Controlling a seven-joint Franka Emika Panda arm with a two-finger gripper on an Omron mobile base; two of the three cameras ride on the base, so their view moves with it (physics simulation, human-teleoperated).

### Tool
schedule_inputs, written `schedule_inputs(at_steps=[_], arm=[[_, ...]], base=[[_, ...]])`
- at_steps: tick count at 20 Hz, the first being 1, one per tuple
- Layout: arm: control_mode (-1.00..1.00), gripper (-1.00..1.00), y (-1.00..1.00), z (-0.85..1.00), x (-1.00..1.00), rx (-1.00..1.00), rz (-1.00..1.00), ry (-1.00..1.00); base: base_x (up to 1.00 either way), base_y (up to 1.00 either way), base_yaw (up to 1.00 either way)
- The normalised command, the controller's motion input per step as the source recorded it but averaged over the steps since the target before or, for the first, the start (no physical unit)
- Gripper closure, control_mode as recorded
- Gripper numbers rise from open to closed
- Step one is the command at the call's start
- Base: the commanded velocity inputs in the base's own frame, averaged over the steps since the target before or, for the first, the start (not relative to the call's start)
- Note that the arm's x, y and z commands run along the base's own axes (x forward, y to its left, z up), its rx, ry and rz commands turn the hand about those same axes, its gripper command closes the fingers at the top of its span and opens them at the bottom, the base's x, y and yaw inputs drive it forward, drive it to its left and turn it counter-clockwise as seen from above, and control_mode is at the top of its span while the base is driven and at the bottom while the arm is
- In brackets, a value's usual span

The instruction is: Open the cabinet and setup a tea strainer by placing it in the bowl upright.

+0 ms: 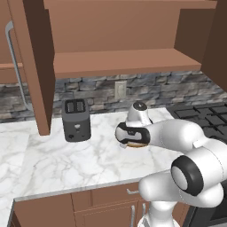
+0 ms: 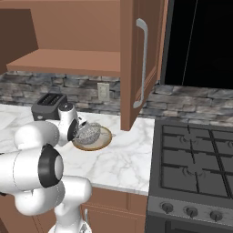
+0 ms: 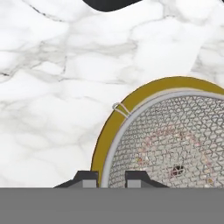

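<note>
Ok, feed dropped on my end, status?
Jaws shut on tea strainer. Strainer cup over the bowl, not released. Cabinet open. Toaster well clear.

Both base views look forward and down from behind, left and right, sharing the marble counter. Hand view sits close above it.

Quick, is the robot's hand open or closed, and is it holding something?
Gripper: closed on the tea strainer, holding it over the bowl.
</note>
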Motion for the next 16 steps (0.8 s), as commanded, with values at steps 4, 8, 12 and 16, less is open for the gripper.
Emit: schedule_inputs(at_steps=[4,8,12,16], arm=[[-1.00,-1.00,0.00,0.00,0.00,0.00,0.03,0.00],[-1.00,-1.00,0.00,0.00,0.00,0.00,0.01,0.00],[-1.00,-1.00,0.00,0.00,0.00,0.00,0.00,0.00],[-1.00,-1.00,0.00,0.12,-0.05,-0.02,0.00,-0.05]], base=[[0.00,0.00,0.00],[0.00,0.00,0.00],[0.00,0.00,0.00],[0.00,0.00,0.00]])
